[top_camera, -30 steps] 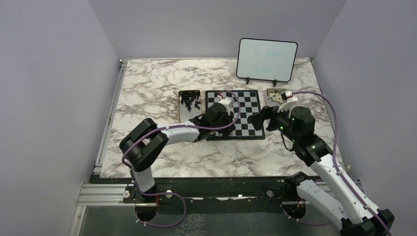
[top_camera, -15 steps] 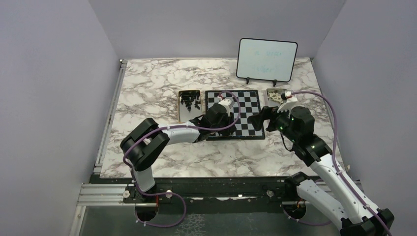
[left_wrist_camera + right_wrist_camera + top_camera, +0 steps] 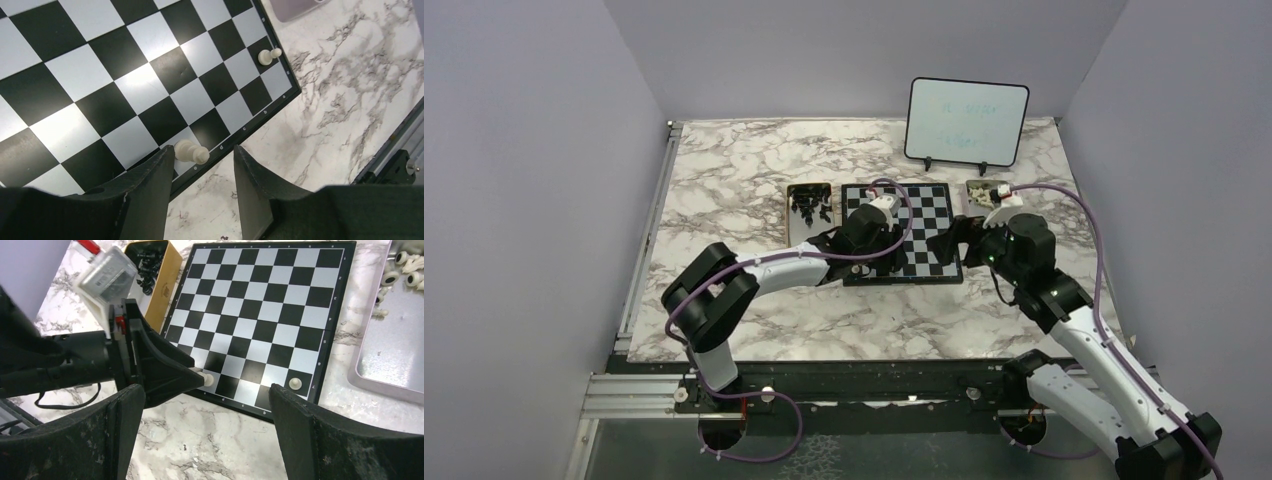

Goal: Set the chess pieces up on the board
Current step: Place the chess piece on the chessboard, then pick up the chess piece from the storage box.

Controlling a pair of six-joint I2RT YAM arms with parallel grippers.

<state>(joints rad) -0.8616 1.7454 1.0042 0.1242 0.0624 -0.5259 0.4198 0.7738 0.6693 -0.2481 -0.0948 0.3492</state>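
The board (image 3: 921, 215) lies mid-table, and also shows in the left wrist view (image 3: 150, 70) and the right wrist view (image 3: 260, 315). Two cream-white pieces stand on its nearest two rows. One (image 3: 191, 152) (image 3: 206, 379) is against the tip of my left gripper's inner finger (image 3: 150, 185). The other (image 3: 269, 56) (image 3: 295, 384) stands near the right corner. My left gripper (image 3: 205, 150) (image 3: 886, 262) is open over the board's near edge and holds nothing. My right gripper (image 3: 207, 390) (image 3: 949, 245) is wide open and empty, above the board's right side.
A tan tray of black pieces (image 3: 809, 205) (image 3: 150, 265) sits left of the board. A metal tray (image 3: 395, 355) holding several white pieces (image 3: 407, 262) sits to its right (image 3: 982, 192). An upright whiteboard (image 3: 967, 122) stands behind. Bare marble (image 3: 874, 320) lies in front.
My left gripper has opened partway over the board's near edge. My right gripper has come down a little. The pieces have stayed put.
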